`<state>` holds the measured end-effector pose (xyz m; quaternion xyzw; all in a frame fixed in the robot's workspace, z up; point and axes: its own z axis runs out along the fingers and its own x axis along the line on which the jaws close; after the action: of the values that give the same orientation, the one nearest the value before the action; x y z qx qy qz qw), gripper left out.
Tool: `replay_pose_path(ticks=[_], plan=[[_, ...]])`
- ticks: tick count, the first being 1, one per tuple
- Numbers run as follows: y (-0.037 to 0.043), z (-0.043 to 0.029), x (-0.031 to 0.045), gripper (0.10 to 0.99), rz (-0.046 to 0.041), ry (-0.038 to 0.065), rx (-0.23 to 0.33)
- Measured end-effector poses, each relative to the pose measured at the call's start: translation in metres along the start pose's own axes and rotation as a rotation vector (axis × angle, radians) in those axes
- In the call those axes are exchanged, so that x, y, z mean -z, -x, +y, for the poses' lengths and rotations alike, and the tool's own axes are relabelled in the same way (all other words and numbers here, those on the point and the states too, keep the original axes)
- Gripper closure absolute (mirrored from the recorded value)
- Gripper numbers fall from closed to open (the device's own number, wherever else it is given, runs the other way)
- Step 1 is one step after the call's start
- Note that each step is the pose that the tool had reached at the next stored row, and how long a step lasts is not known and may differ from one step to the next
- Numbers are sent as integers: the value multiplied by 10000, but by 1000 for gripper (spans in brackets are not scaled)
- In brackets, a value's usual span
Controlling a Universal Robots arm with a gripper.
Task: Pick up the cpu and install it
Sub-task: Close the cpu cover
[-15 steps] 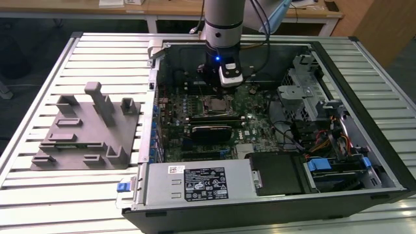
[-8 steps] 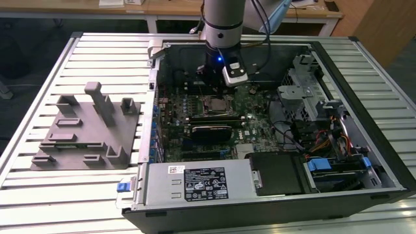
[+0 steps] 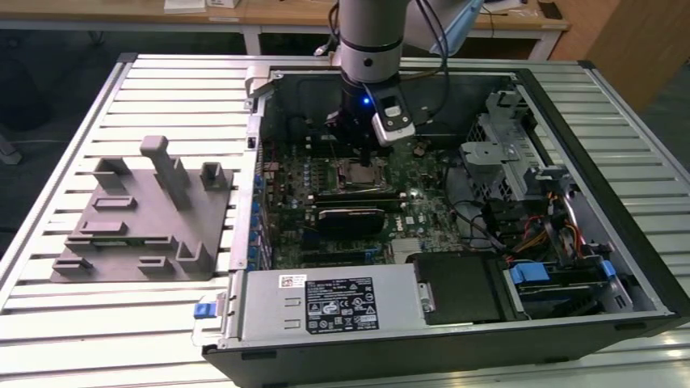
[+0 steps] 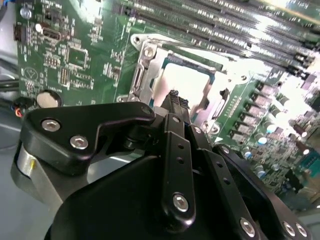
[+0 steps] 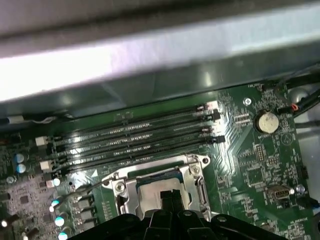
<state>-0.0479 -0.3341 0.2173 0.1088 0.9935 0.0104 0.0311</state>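
The cpu [image 4: 186, 82] [image 5: 148, 192] is a shiny silver square lying flat inside the metal-framed socket [image 4: 144, 70] [image 5: 118, 187] on the green motherboard. My gripper [image 4: 174, 98] [image 5: 170, 196] hangs just above it, with its two black fingertips pressed together and nothing between them. In the exterior view the arm reaches down into the open computer case, and the gripper [image 3: 357, 150] is above the socket [image 3: 363, 171].
Several black memory slots [image 5: 135, 135] run beside the socket, with a coin battery [image 5: 266, 121] [image 4: 46, 99] on the board. The case holds a black block [image 3: 347, 218], a power supply [image 3: 323, 303] and a drive cage [image 3: 502, 153]. A grey fixture [image 3: 140, 218] stands on the slatted table.
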Motion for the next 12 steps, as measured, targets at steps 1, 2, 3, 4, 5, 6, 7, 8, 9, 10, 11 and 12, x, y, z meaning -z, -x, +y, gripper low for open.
replay_pose_path(ticks=[1,2,3,4,5,6,7,8,9,10,11,12], plan=[[3,-15,-3,980,0,0,0],[5,-26,-6,980,0,0,1],[-1,-34,-8,980,-1,0,-2],[-12,-39,-10,980,-1,0,-1],[-28,-45,-11,980,0,-1,0],[-46,-52,-13,980,0,-1,0],[-63,-57,-15,980,-1,0,0],[-77,-61,-18,980,-1,2,0],[-93,-66,-20,980,-1,1,0],[-111,-71,-22,980,0,0,0],[-131,-75,-25,980,0,0,0],[-151,-80,-28,980,-1,2,0]])
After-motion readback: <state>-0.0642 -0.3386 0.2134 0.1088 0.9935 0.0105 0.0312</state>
